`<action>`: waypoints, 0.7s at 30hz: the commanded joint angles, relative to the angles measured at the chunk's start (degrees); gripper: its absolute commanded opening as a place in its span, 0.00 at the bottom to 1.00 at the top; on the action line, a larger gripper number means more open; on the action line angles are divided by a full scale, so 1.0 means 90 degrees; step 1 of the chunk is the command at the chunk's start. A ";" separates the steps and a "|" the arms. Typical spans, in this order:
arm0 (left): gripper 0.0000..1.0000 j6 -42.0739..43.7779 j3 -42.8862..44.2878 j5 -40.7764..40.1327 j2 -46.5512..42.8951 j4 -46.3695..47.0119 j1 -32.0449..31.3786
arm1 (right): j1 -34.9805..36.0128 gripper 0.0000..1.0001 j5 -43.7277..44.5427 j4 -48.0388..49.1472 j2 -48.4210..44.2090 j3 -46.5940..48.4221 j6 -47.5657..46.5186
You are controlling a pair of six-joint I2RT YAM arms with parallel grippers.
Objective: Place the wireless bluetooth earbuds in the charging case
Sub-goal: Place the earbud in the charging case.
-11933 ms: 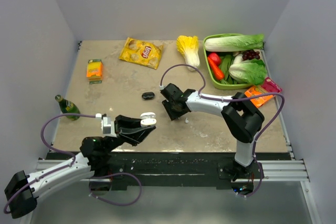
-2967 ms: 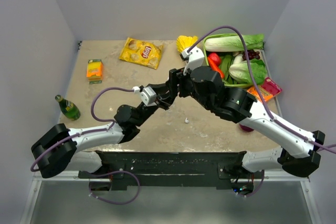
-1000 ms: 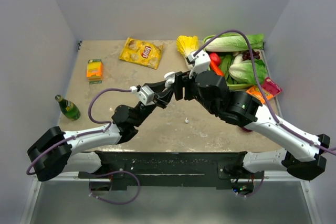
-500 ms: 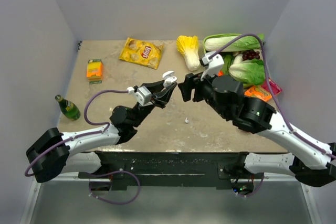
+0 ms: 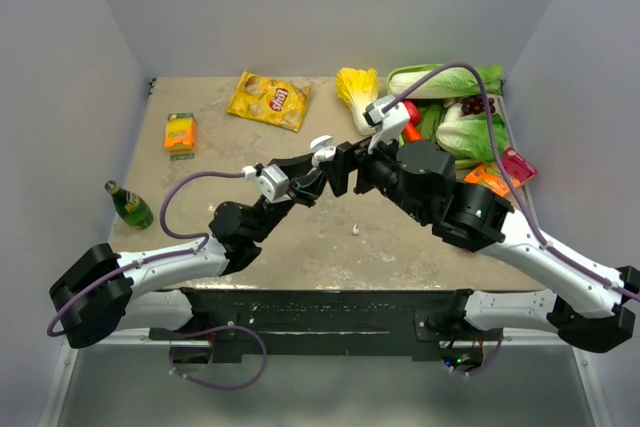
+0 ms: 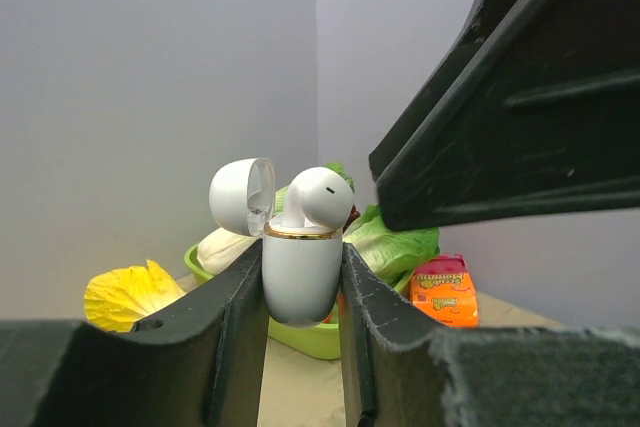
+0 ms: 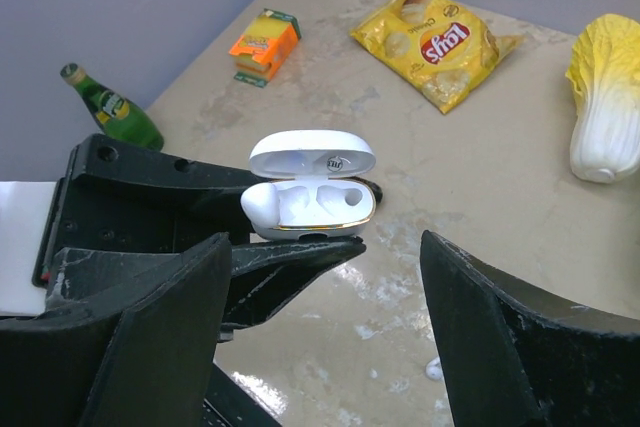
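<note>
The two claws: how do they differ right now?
The left gripper is shut; the right gripper is open. The left gripper holds the case, lid up, one bud in it; the right gripper holds nothing. Both are raised above the table, tips close together.

"Lay's" in the red logo on the yellow chip bag (image 7: 440, 42), flat on the bench (image 7: 500, 187); upside down from the right wrist. Small dark printed mark inside the raised lid of the white charging case (image 7: 310, 209), too tiny to read. Print on the orange packet (image 6: 443, 292), on the label of the green bottle (image 7: 112, 107) and on the orange box (image 7: 264, 45), all illegible.
</note>
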 commanded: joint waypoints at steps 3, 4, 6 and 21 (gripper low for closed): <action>0.00 0.0116 -0.0010 0.0150 -0.0065 0.0340 -0.0008 | -0.0024 0.79 0.0054 0.0284 0.0143 0.0282 -0.0129; 0.00 0.0116 -0.0010 0.0159 -0.0075 0.0340 -0.0008 | -0.0024 0.79 0.0054 0.0275 0.0163 0.0301 -0.0138; 0.00 0.0106 -0.0019 0.0159 -0.0075 0.0349 -0.0008 | -0.0024 0.79 0.0093 0.0255 0.0192 0.0311 -0.0148; 0.00 0.0106 -0.0156 0.0218 -0.0192 0.0399 -0.0008 | -0.0024 0.79 0.0591 0.0197 0.0231 0.0165 -0.0207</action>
